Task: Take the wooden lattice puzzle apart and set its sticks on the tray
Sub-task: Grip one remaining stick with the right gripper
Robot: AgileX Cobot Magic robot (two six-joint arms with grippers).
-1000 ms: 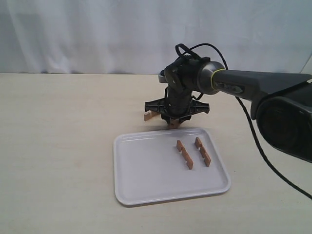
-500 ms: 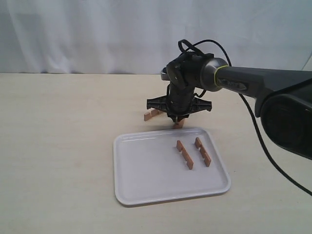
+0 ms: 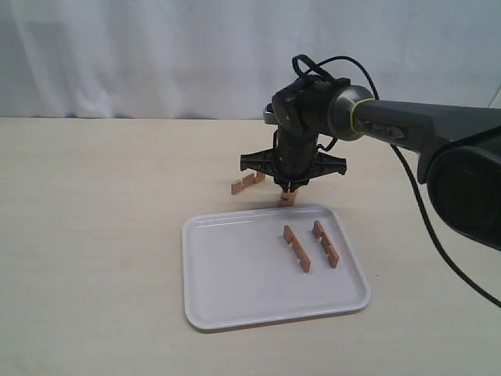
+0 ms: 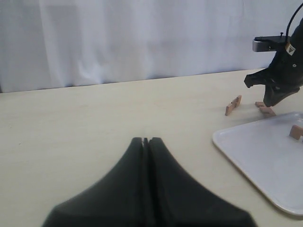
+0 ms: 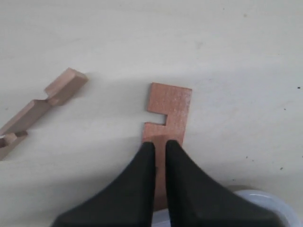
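Showing the puzzle as four separate sticks, two on the tray and two on the counter beyond it.

The tray holds two sticks, an inner stick and an outer stick. They lie side by side, near each other but not touching, in the tray's far right part. Their long sides run roughly along the tray's short rim.

The right arm reaches in from the tray's right and points its jaws down, just beyond the tray's far rim. The right jaws are closed to a narrow gap on nothing, above one stick. In the right wrist view this stick shows one square notch clear of the fingertips, and the tray's rim is close beside it. The stick lies on the counter.

The other stick lies on the counter beyond the tray's far rim, to the left of that one and apart from it, notches up. No jaw touches it.

The left jaws, seen only in the left wrist view, are pressed together with nothing between them. They are high over bare counter, well apart from the tray.
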